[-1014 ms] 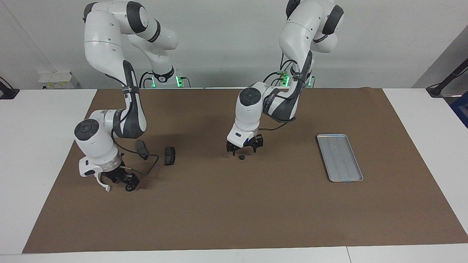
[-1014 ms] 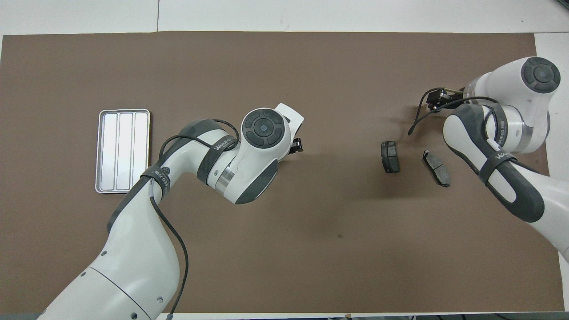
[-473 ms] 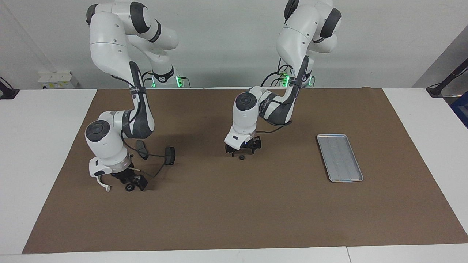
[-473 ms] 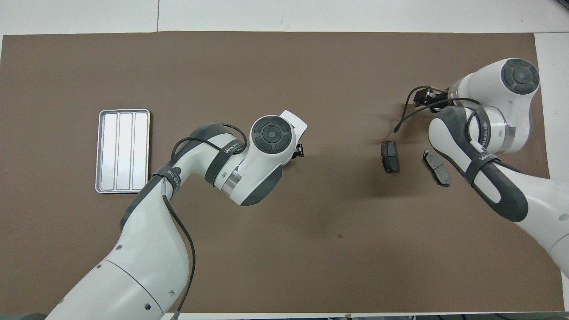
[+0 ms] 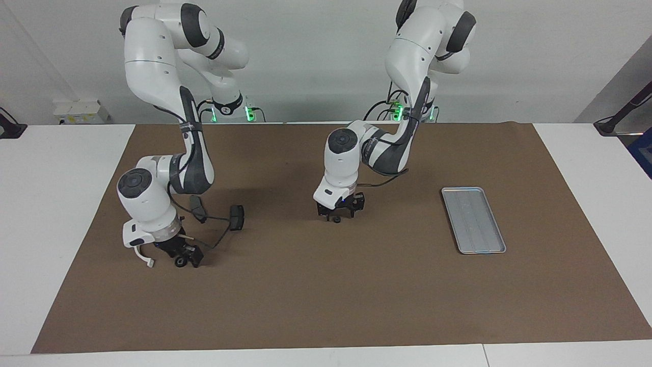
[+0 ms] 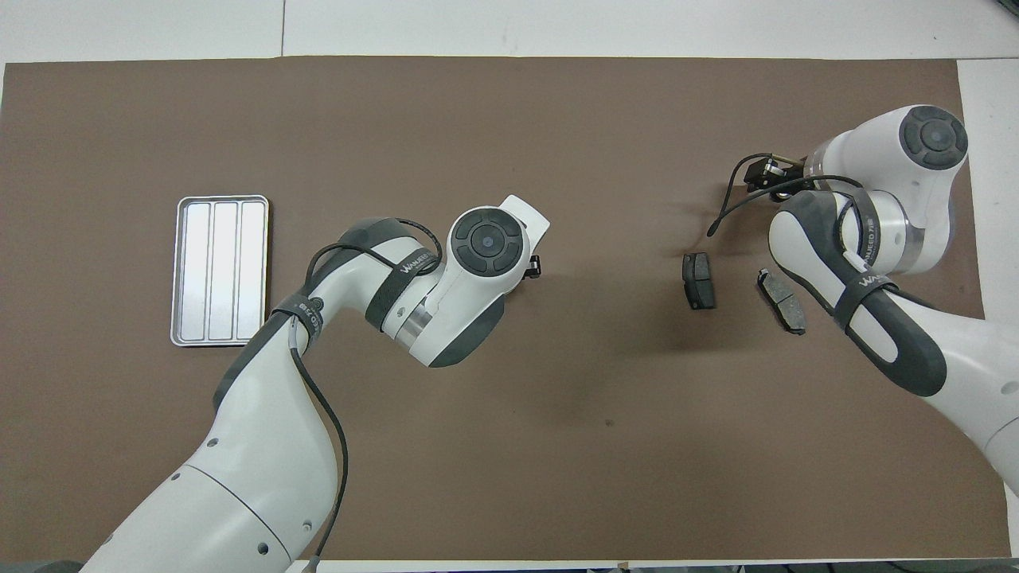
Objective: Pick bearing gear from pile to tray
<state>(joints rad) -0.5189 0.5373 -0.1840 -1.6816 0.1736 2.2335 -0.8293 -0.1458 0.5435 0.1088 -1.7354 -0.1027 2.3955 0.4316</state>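
Basically, ridged metal tray [image 5: 473, 219] looks shiny, arm sleeve reads "WANUEED". Left gripper [image 5: 336, 214] straddles a small black round piece [image 5: 336, 219]; right gripper [image 5: 183, 257] sits around another [image 5: 179, 262]. Can't tell either grip.

White rounded arms, dark-grey joints, black cables.

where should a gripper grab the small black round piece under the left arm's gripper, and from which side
Take the small black round piece across its outer rim, coming straight down from above. It sits low and alone on the brown mat, so likely only its round sides offer a hold. The left gripper is already low over it, a finger on either side.
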